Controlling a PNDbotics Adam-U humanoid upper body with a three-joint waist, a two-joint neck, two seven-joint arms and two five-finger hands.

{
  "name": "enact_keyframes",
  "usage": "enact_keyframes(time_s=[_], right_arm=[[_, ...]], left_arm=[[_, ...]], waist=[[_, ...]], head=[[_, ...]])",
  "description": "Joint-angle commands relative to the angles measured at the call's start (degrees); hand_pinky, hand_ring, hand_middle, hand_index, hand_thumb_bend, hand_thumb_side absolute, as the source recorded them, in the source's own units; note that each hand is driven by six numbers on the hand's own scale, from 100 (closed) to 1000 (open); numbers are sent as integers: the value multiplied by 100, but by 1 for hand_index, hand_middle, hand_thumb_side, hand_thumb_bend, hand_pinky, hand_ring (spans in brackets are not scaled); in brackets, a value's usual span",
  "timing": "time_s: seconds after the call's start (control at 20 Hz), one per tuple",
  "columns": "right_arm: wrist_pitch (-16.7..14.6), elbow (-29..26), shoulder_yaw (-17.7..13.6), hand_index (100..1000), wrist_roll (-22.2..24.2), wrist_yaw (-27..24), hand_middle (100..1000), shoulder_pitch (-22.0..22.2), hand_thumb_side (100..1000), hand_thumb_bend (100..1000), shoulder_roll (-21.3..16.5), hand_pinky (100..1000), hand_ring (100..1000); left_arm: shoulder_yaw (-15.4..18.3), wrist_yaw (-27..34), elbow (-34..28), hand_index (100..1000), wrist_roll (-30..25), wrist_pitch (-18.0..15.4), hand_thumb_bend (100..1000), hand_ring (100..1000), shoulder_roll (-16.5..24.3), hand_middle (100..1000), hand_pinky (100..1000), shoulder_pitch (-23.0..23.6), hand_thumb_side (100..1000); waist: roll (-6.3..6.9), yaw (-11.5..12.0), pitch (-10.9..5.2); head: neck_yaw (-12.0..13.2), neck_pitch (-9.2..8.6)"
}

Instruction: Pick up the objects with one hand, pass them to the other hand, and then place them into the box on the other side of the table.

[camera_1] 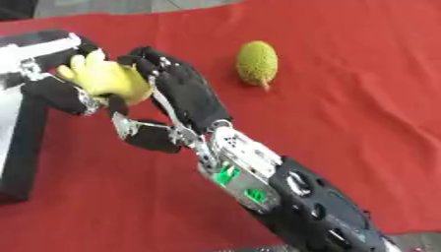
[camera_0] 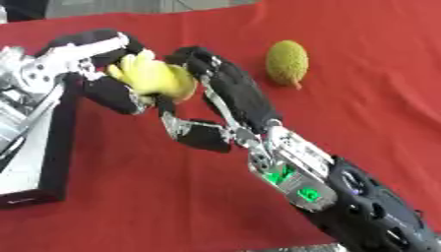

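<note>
In the upper left of the frame, a yellow object (camera_0: 153, 76) is sitting between the two hands, above the red tablecloth (camera_0: 362, 123). The left hand (camera_0: 95, 69) is curling its fingers around the object from the left, while the right hand (camera_0: 228, 93), reaching up from the lower right, is opening its fingers at the object's right side. A bumpy green fruit (camera_0: 286, 62) is lying on the cloth in the upper middle, well apart from both hands. A box (camera_0: 39, 147) with a dark wall is showing at the left edge

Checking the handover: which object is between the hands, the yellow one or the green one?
The yellow object, between the left hand and right hand. The green fruit lies alone on the cloth.
</note>
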Motion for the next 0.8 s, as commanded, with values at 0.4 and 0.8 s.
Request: enact_keyframes(time_s=[0.4, 0.8], right_arm=[[-14, -215, -14, 894, 56, 33, 863, -33, 632, 100, -120, 784, 818], [42, -298, -87, 884, -60, -154, 856, -43, 511, 100, -239, 780, 811]], left_arm=[[459, -153, -136, 339, 119, 43, 100, 475, 496, 300, 712, 235, 100], [1142, 201, -265, 342, 839, 106, 100, 472, 1014, 298, 718, 846, 100]], waist=[[-21, 13, -130], [-38, 27, -118]], head=[[77, -69], [359, -44]])
